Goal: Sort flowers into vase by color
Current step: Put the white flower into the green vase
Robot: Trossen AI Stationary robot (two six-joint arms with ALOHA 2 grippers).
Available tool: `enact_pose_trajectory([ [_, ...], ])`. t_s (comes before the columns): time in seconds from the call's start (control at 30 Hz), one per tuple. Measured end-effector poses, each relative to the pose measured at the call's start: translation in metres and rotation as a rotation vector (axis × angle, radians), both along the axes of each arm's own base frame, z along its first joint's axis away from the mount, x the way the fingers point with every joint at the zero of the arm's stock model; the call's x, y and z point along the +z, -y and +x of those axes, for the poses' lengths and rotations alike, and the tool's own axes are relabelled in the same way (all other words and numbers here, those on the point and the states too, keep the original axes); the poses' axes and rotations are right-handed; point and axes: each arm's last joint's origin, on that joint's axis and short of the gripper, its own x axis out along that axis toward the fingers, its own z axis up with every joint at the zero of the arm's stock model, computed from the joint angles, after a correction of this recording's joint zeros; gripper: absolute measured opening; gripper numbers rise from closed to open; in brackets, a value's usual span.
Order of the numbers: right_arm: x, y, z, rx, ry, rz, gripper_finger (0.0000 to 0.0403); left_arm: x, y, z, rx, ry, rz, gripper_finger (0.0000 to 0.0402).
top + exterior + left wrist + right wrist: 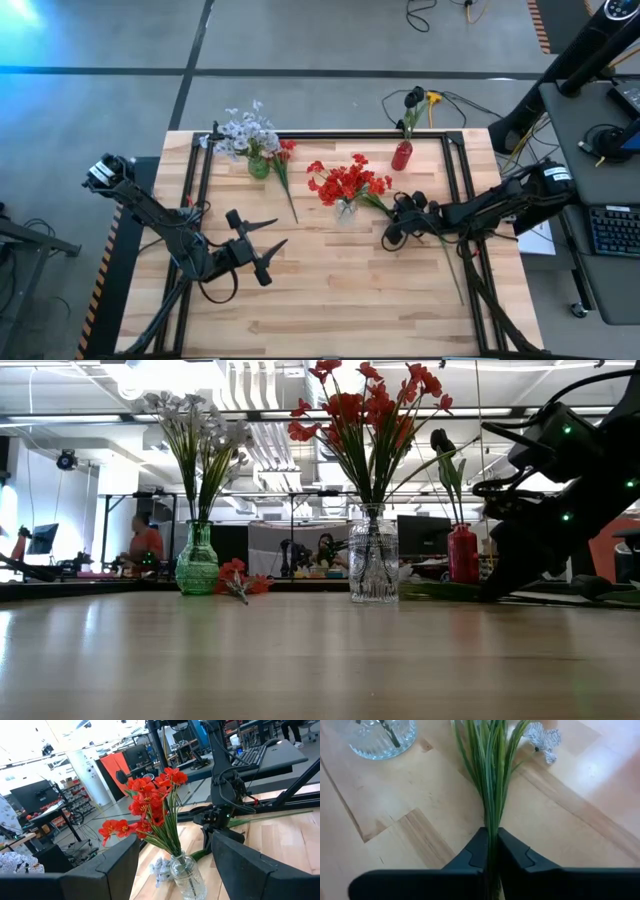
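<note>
Right tool (490, 851) clamps pale flower's stems (491, 775), apparently flat on table.

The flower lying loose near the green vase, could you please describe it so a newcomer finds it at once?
Start at the green vase holding pale flowers. Right beside it a red flower lies flat on the table; the other red blooms stand in the clear vase.

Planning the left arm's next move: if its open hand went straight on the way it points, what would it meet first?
Probably the clear glass vase of red flowers, centred between the left hand's fingers; the right hand lies beyond. Depth is unclear.
</note>
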Motion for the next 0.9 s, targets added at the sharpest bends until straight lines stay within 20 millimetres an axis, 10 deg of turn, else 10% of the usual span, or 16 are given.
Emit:
enact_pose_trajectory([
  [0.9, 0.123, -0.04, 0.007, -0.07, -0.317, 0.181, 0.0017, -0.001, 0.0, 0.0, -0.002, 0.048, -0.095, 0.0231],
])
